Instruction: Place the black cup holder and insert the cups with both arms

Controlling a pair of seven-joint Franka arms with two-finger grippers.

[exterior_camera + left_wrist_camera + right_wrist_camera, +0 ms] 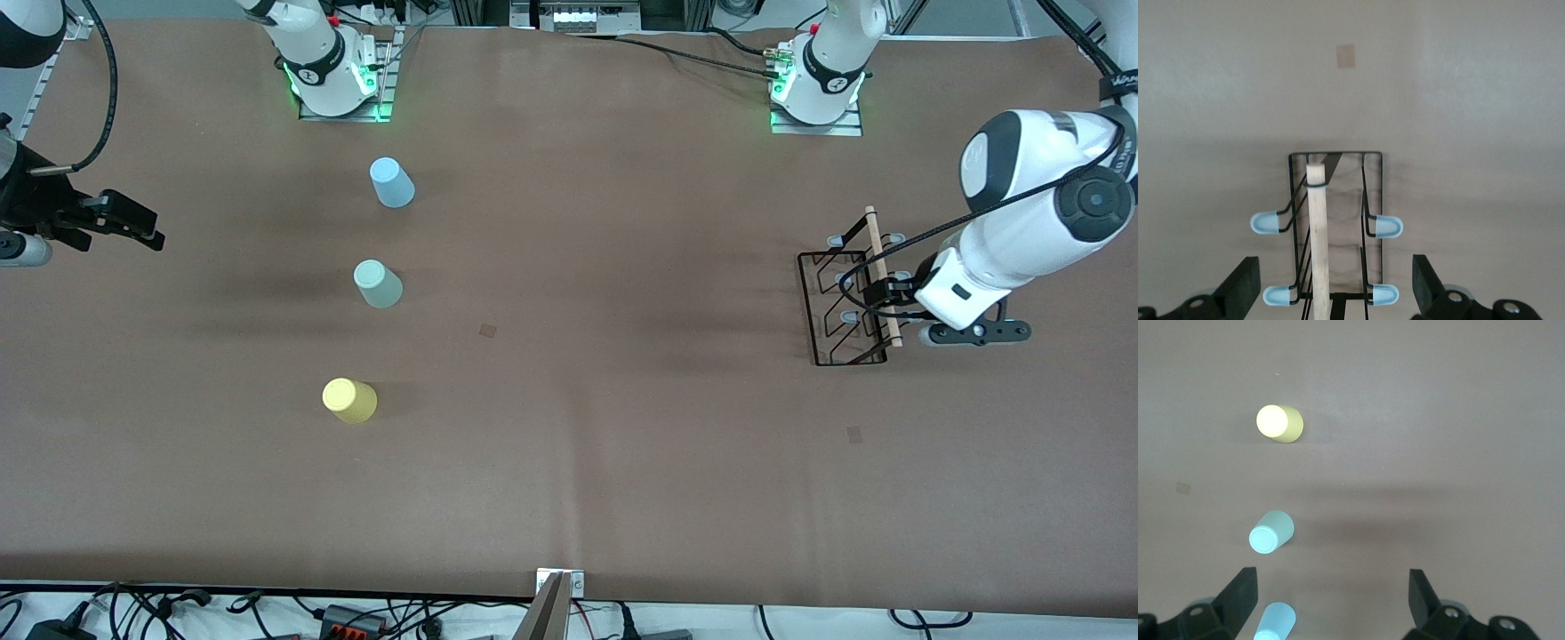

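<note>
The black cup holder (845, 307) stands on the table toward the left arm's end, its wooden handle (882, 276) on top. My left gripper (892, 293) is over it, open, one finger on each side of the handle without touching it. In the left wrist view the holder (1371, 200) and its handle (1317, 240) lie between the open fingers of the left gripper (1336, 293). The light blue cup (391, 182), pale green cup (378, 284) and yellow cup (349, 400) stand upside down toward the right arm's end. My right gripper (147, 229) is open and empty, up over that end.
The right wrist view shows the yellow cup (1279, 423), the green cup (1271, 531) and the blue cup (1275, 621) below the open right gripper (1333, 603). Brown table between the cups and the holder is bare. Cables run along the edge nearest the front camera.
</note>
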